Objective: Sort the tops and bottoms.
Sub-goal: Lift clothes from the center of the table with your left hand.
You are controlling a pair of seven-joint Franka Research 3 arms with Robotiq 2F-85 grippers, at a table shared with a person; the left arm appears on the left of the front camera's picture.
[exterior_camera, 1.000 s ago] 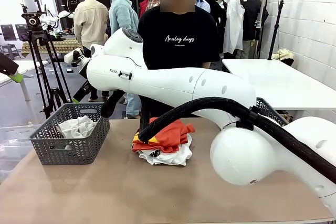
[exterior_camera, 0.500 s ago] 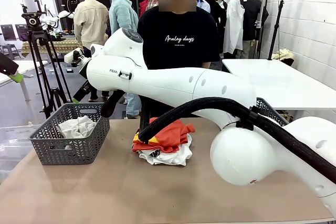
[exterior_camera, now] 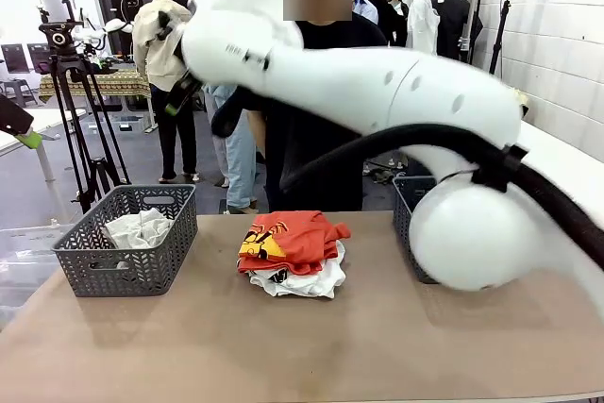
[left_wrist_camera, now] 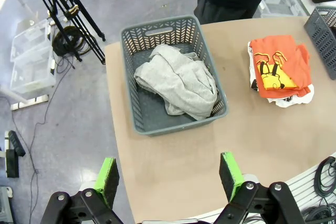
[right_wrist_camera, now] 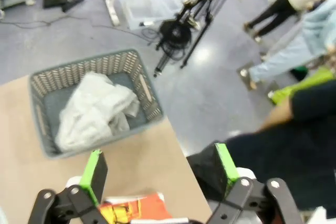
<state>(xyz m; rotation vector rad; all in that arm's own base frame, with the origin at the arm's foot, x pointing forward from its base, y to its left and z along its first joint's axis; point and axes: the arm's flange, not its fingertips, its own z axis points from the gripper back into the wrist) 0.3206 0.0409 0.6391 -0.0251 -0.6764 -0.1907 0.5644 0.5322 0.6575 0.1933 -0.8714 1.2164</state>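
The left fingers (left_wrist_camera: 229, 174) and right fingers (right_wrist_camera: 224, 163) stand wide apart, holding nothing. The orange-red printed T-shirt (exterior_camera: 293, 238) tops white T-shirts (exterior_camera: 307, 280) at the middle of the tabletop (exterior_camera: 283, 346); 1 pale cloth top (exterior_camera: 137, 228) lies in the dark grey plastic lattice basket (exterior_camera: 123, 266).

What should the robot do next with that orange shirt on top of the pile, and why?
Probably lower the right end effector onto the orange-red T-shirt. It tops the pile, unsorted, on the table, and that end effector hangs open and empty high above it. A pale garment already lies in the left basket, so the shirt likely goes there too.
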